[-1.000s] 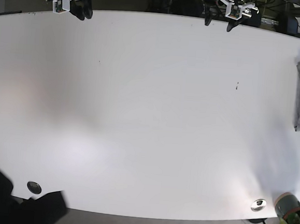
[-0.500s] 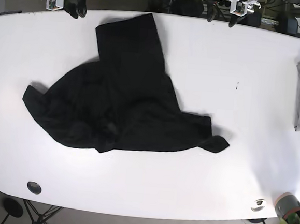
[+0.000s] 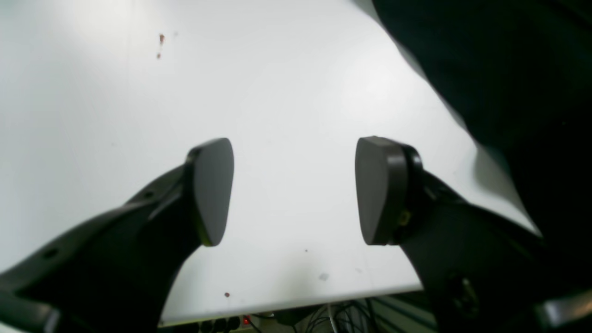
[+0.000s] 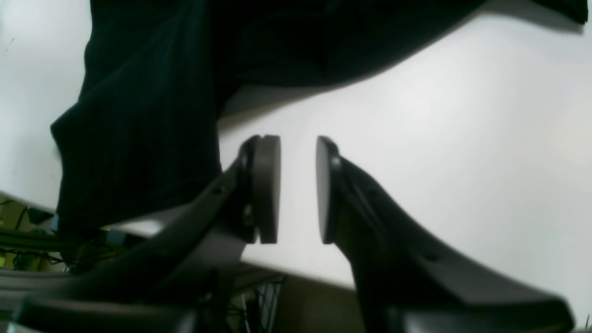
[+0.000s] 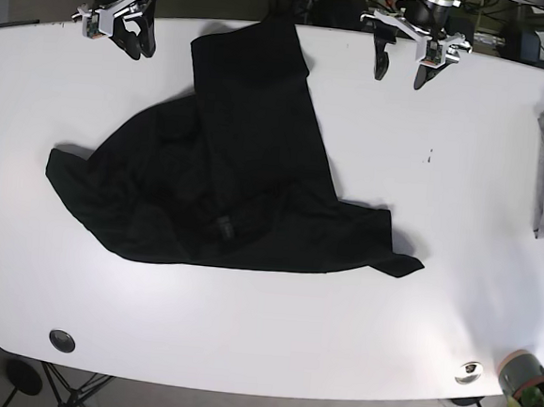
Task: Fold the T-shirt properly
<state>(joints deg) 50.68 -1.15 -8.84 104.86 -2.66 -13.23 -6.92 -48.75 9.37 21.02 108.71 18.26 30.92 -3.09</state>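
With the black T-shirt [image 5: 222, 176] crumpled mid-table, my left gripper [image 5: 400, 67] spread wide and my right gripper [image 5: 136, 40] nearly closed but empty, I should first pinch its far hem cleanly.

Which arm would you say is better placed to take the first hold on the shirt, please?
Probably the right. Its hand sits close beside the shirt's top edge, and its wrist view shows cloth right next to a finger. The left hand is open but farther off, over bare table.
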